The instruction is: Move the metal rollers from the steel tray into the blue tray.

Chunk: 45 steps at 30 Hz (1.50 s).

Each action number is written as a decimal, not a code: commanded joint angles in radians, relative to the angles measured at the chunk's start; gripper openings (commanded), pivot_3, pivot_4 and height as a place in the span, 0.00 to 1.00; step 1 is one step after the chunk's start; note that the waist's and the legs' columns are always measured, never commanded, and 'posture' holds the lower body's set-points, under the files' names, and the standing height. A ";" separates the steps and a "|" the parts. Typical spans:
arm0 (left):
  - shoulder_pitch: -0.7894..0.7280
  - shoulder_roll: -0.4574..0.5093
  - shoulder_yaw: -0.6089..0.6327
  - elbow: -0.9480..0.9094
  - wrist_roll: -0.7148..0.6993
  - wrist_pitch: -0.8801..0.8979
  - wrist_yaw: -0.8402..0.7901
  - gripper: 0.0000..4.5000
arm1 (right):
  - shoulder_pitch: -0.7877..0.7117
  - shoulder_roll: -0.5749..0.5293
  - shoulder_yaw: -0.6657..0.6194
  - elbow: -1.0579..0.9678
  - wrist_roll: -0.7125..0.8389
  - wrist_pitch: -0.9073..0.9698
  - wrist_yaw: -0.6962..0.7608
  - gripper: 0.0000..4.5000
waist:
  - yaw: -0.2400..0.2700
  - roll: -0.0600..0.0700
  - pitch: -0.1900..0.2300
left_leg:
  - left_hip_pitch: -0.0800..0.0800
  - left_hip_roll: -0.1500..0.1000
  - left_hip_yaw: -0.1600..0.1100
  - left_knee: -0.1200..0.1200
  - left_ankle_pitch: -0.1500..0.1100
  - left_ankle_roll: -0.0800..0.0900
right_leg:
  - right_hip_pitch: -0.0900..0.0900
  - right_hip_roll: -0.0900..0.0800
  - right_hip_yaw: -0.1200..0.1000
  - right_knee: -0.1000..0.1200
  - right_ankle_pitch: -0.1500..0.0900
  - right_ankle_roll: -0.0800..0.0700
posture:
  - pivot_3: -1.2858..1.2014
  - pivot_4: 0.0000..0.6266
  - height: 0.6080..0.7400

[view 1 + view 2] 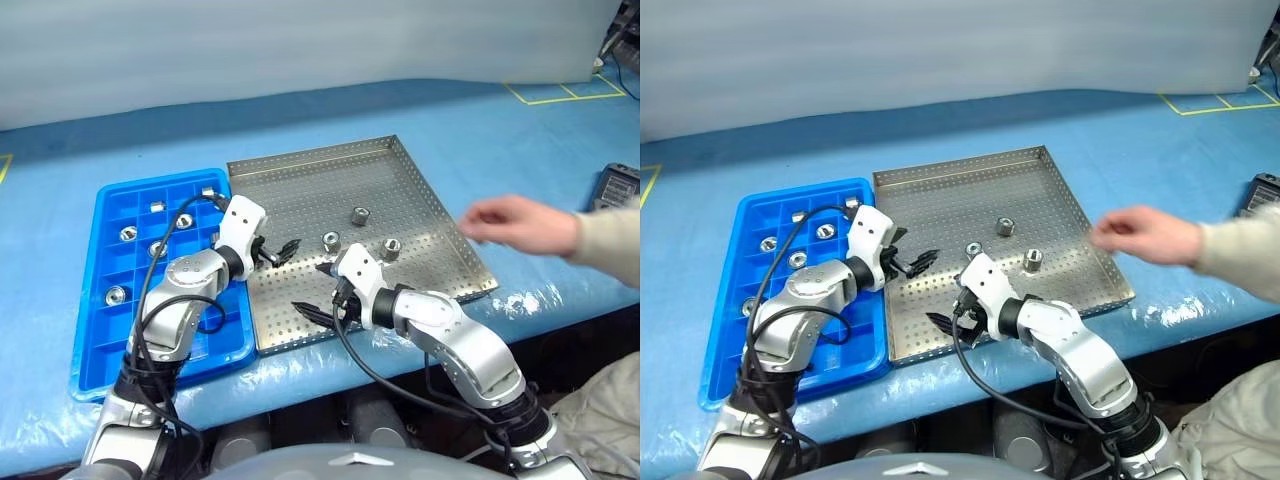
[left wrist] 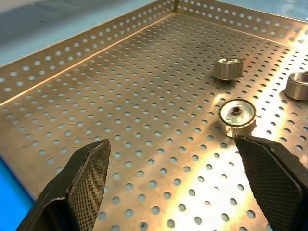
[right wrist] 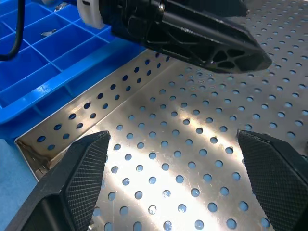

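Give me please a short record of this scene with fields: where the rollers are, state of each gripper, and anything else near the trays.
rollers in steel tray: three metal rollers on the steel tray
rollers in blue tray: several, each in its own compartment of the blue tray
left gripper: left gripper open, empty, over the steel tray near its edge beside the blue tray
right gripper: right gripper open, empty, over the steel tray's near part
other: a person's hand over the table beside the steel tray's far-right side

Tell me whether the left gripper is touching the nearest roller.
Apart. The left wrist view shows the left gripper open, with bare steel tray floor between its fingertips and the nearest roller.
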 commanded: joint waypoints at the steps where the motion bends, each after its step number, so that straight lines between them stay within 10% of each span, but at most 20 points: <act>1: -0.047 -0.016 -0.037 0.065 0.009 -0.066 -0.032 0.99 | 0.003 0.004 -0.011 -0.052 0.009 0.000 -0.007 1.00 | 0.000 0.000 0.000 | 0.000 0.000 0.000 0.000 0.000 0.000 | 0.000 0.000 0.000 0.000 0.000 0.000 | 0.48 0.24 1.00; 45: -0.235 -0.145 -0.030 0.422 0.137 -0.216 0.139 0.99 | -0.007 0.025 0.007 -0.042 0.001 -0.006 -0.009 1.00 | -0.002 0.000 0.000 | 0.000 -0.001 0.000 0.002 0.000 0.000 | 0.001 0.000 0.001 0.000 0.001 0.002 | 0.48 0.24 1.00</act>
